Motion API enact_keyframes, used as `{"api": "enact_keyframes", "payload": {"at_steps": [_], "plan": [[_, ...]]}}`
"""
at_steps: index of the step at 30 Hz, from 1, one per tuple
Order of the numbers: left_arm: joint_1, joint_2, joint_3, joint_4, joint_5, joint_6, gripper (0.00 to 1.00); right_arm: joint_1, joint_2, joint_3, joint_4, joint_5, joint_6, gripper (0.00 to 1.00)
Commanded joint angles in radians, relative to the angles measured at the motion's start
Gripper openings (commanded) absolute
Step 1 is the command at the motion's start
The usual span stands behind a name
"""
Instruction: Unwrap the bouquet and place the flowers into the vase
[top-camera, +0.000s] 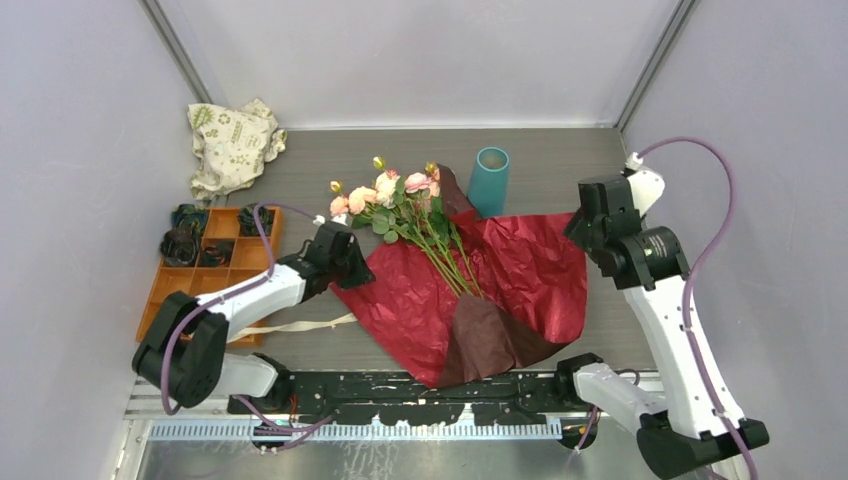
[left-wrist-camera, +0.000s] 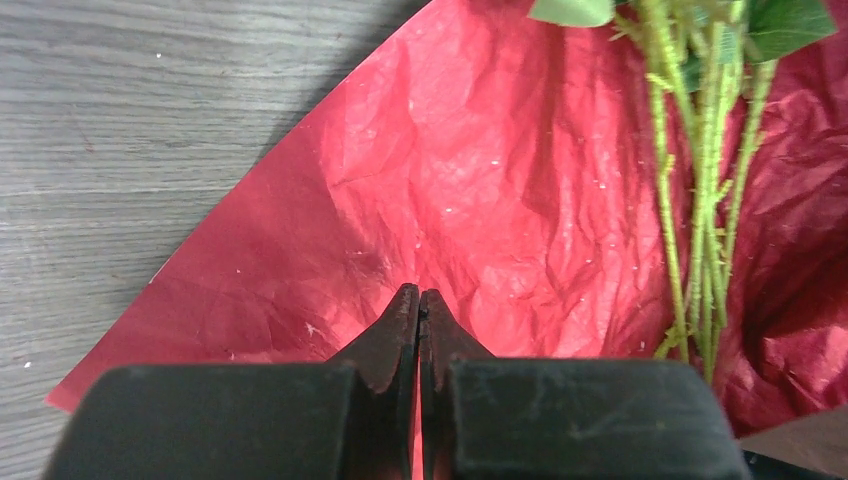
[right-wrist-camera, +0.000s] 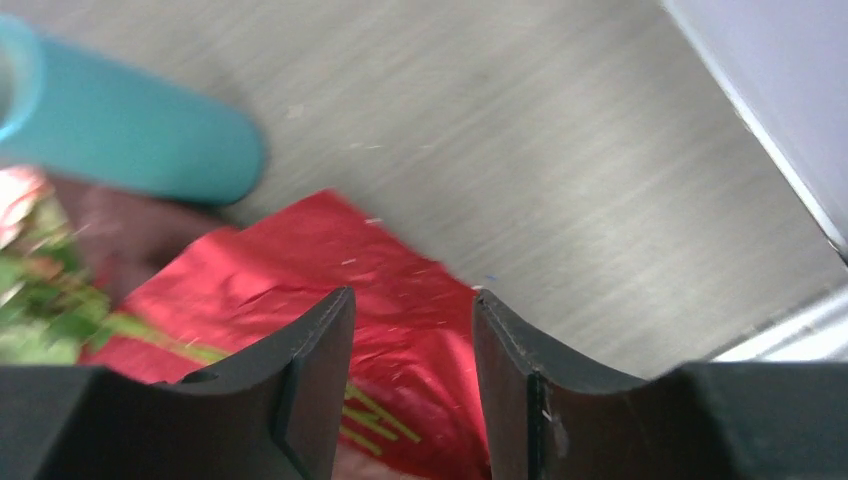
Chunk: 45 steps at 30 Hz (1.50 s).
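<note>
**Paper Laid Open, Flowers Not Yet in the Vase**

The flowers (top-camera: 420, 215) lay loose on the spread wrapping paper (top-camera: 520, 275), heads just left of the vase (top-camera: 489, 182) and stems running away from it toward the arm bases. The vase stood upright at the paper's far edge with nothing in it. The cream ribbon (top-camera: 300, 325) lay off the bundle, well left of the vase.

Unwrapping looked done. Gathering the stems and standing them in the vase was all left to do.

The left gripper (top-camera: 345, 262) sat at the paper's edge left of the vase, jaws together; whether they pinched paper could not be told. The right gripper (right-wrist-camera: 415, 300) hung right of the vase over the paper's corner, jaws apart on nothing.

Bare table (top-camera: 560, 150) lay right of the vase up to the wall. Far left of it, the orange tray (top-camera: 160, 300) and cloth bag (top-camera: 232, 145) narrowed the room.
</note>
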Motion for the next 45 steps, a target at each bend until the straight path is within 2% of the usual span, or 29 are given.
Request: {"api": "enact_keyframes", "payload": {"at_steps": [1, 3, 6, 8, 10, 13, 20, 22, 29, 37, 42, 45], "plan": [[-0.004, 0.071, 0.056, 0.077, 0.018, -0.013, 0.00, 0.208, 0.048, 0.094, 0.035, -0.046, -0.032, 0.52], [-0.005, 0.088, 0.059, 0.061, -0.014, -0.017, 0.00, 0.379, 0.089, 0.126, 0.043, 0.025, -0.016, 0.53], [-0.005, 0.100, 0.058, 0.043, -0.041, -0.021, 0.00, 0.568, 0.167, 0.171, 0.075, 0.059, -0.020, 0.54], [-0.005, 0.104, 0.056, 0.033, -0.064, -0.021, 0.00, 0.650, 0.222, 0.180, 0.118, 0.031, -0.046, 0.55], [-0.006, 0.104, 0.050, 0.029, -0.071, -0.022, 0.00, 0.681, 0.278, 0.167, 0.179, -0.046, -0.069, 0.56], [-0.006, 0.108, 0.043, 0.022, -0.091, -0.023, 0.00, 0.687, 0.364, 0.123, 0.246, -0.132, -0.075, 0.58], [-0.005, 0.155, 0.036, 0.035, -0.103, -0.033, 0.00, 0.675, 0.584, 0.065, 0.267, -0.063, -0.054, 0.62], [-0.004, 0.176, 0.041, 0.037, -0.101, -0.035, 0.00, 0.648, 0.621, 0.039, 0.290, -0.087, -0.034, 0.63], [-0.004, 0.205, 0.042, 0.036, -0.103, -0.035, 0.00, 0.567, 0.735, -0.045, 0.392, -0.161, -0.032, 0.73], [-0.001, 0.221, 0.044, 0.031, -0.109, -0.032, 0.00, 0.528, 0.835, -0.103, 0.472, -0.237, -0.013, 0.73], [0.017, 0.217, 0.044, 0.015, -0.116, -0.028, 0.00, 0.518, 0.888, -0.117, 0.521, -0.300, -0.023, 0.64], [0.040, 0.198, 0.038, -0.012, -0.124, -0.026, 0.00, 0.518, 0.938, -0.096, 0.537, -0.342, -0.027, 0.39]]}}
